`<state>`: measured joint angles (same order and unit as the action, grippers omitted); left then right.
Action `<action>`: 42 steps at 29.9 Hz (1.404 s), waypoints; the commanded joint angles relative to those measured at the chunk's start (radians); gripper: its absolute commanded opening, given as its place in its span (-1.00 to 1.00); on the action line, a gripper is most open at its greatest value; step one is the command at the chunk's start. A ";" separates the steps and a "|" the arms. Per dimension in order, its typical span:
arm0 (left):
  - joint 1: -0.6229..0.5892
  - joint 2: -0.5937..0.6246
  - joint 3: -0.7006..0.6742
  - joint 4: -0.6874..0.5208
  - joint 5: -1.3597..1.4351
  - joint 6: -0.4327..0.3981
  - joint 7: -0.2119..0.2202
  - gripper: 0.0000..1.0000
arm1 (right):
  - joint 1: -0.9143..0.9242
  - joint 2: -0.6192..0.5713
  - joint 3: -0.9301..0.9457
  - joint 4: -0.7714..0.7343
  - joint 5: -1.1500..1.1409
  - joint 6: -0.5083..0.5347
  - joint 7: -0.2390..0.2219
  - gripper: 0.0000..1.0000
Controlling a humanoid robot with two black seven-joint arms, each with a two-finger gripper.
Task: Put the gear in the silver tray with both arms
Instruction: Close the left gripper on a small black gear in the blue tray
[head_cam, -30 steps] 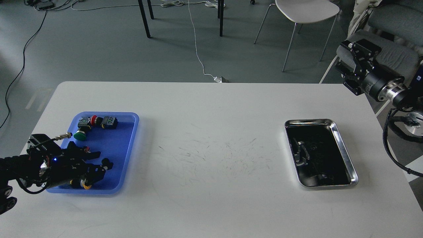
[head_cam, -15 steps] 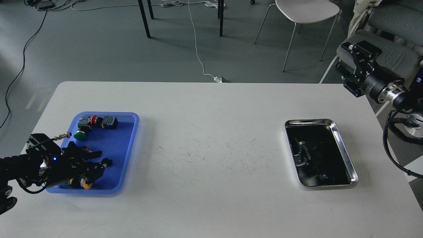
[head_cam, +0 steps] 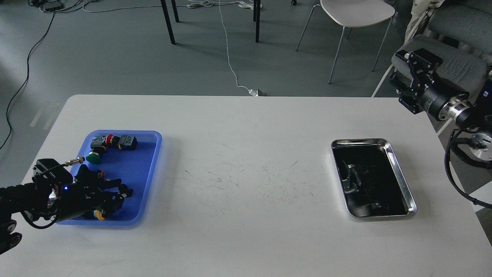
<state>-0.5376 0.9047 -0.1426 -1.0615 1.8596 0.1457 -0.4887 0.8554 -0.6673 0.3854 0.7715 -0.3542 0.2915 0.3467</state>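
A small black gear (head_cam: 126,191) lies in the blue plastic tray (head_cam: 134,169) at the left. My left gripper (head_cam: 121,191) reaches into that tray from the left, and its two dark fingers stand close on either side of the gear. I cannot tell whether they press on it. The silver tray (head_cam: 399,175) lies on the table at the right, and its dark base shows only reflections. My right gripper (head_cam: 408,73) hangs in the air beyond the table's far right corner, well above and behind the silver tray. Its fingers cannot be told apart.
The blue tray also holds a red and black button part (head_cam: 109,141), a green button (head_cam: 92,157), a yellow and black part (head_cam: 99,216) under my left gripper, and black and grey switch blocks. A white chair (head_cam: 353,15) and table legs stand behind the white table (head_cam: 246,231).
My left gripper's fingers have drawn closer together around the gear and the hand has moved slightly sideways. My right gripper has shifted only slightly.
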 commanded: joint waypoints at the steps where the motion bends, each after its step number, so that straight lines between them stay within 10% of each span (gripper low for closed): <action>1: 0.002 -0.001 -0.002 0.000 -0.002 -0.001 0.000 0.02 | 0.001 -0.002 0.000 0.000 0.000 0.000 0.000 0.67; 24: 0.007 0.000 0.002 0.011 0.003 0.005 0.000 -0.77 | -0.001 -0.002 -0.005 0.002 0.000 0.000 0.000 0.68; 42: -0.036 0.146 -0.015 -0.129 -0.060 -0.009 0.000 -0.86 | -0.015 0.006 -0.006 -0.001 -0.002 0.000 0.000 0.68</action>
<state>-0.5508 1.0257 -0.1550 -1.1508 1.8356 0.1386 -0.4886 0.8431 -0.6633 0.3788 0.7716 -0.3545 0.2914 0.3467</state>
